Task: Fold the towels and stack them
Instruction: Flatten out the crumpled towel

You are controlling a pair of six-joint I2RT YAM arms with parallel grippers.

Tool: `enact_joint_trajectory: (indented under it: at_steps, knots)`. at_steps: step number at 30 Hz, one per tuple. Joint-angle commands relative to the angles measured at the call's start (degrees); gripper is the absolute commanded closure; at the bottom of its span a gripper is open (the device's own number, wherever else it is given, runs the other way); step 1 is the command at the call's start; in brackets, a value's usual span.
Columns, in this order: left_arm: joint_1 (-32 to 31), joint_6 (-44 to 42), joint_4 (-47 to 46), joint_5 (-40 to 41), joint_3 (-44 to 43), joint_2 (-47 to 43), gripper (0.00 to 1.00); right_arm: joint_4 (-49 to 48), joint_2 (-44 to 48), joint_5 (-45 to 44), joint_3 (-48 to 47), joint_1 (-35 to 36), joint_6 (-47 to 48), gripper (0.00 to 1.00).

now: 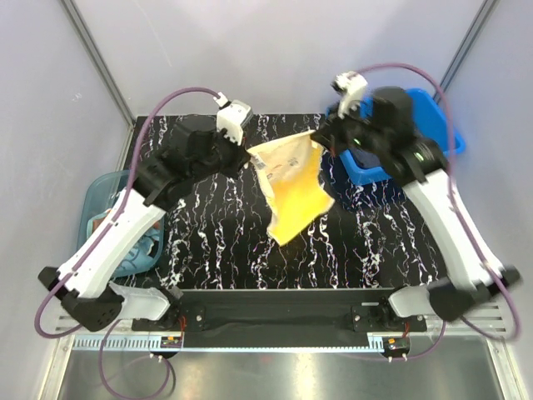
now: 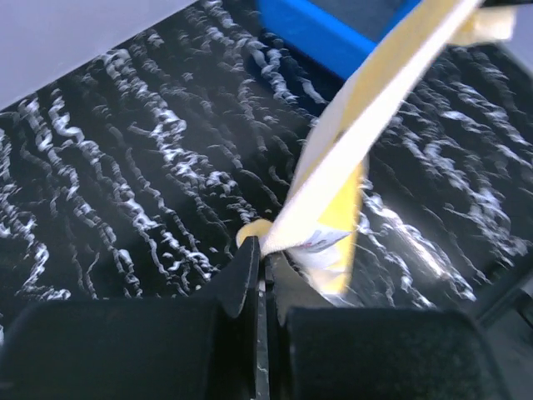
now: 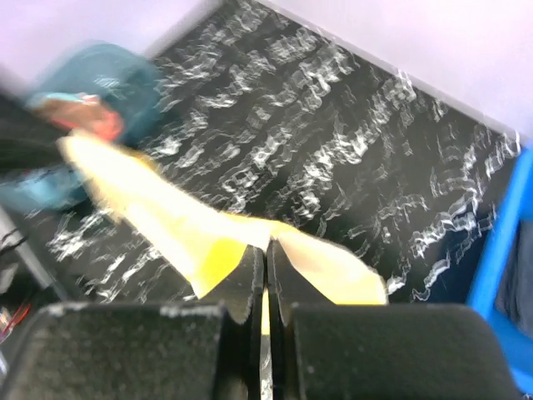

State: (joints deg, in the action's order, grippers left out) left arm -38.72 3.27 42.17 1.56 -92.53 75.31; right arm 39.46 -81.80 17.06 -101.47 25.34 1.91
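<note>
Arm bases: both were bolted at the near edge, and the arms reached forward and inward over the table (image 1: 216,242).
Table: a black mat with white marbling, bare under the cloth.
Teal tub (image 1: 102,200): it stood at the table's left edge beside the left arm; what lay inside was too blurred to name.
Pale yellow towel (image 1: 293,179): it hung in the air above the middle of the mat, held by its upper edge. Its lower corner drooped toward the near side, and I could not tell if it touched the mat.
Left gripper (image 2: 265,260): its fingers were pressed together on one upper corner of the towel, with the cloth running up and away from them.
Right gripper (image 3: 266,252): its fingers were pinched shut on the opposite upper corner, with fabric spilling out on both sides.
Blue bin (image 1: 433,133): it sat at the far right of the table, behind the right arm.
Step in hand: probably spreading the towel between the two grips before laying it flat for folding.
Doing it well: draw the grippers apart only until the top edge is taut, so neither corner slips. Hold both at one height. Lower the free corner onto the mat first, then drag gently so the cloth settles without creases, well clear of the bin and the tub.
</note>
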Motion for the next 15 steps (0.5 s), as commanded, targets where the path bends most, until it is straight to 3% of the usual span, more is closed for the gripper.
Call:
enact_joint_trajectory:
  at_steps: [1, 5, 8, 15]
  knots:
    - [-0.04, -2.92, 4.06, -9.71, -0.20, -6.92, 1.00, -7.95, 13.74, 6.13, 12.64, -0.29, 4.24, 1.00]
    - [-0.56, -2.92, 3.97, -18.95, 0.60, -10.09, 1.00, -13.79, 26.92, 12.37, 21.22, -0.03, 3.54, 1.00]
    - [-1.18, -4.66, 6.42, -22.30, -1.24, -10.27, 1.00, -15.64, 31.16, 15.27, 23.95, -0.03, 2.22, 1.00]
    - [-2.15, -9.76, 14.15, -17.23, -11.52, -6.58, 1.00, -17.14, 31.62, 13.45, 22.02, 0.06, 2.13, 1.00]
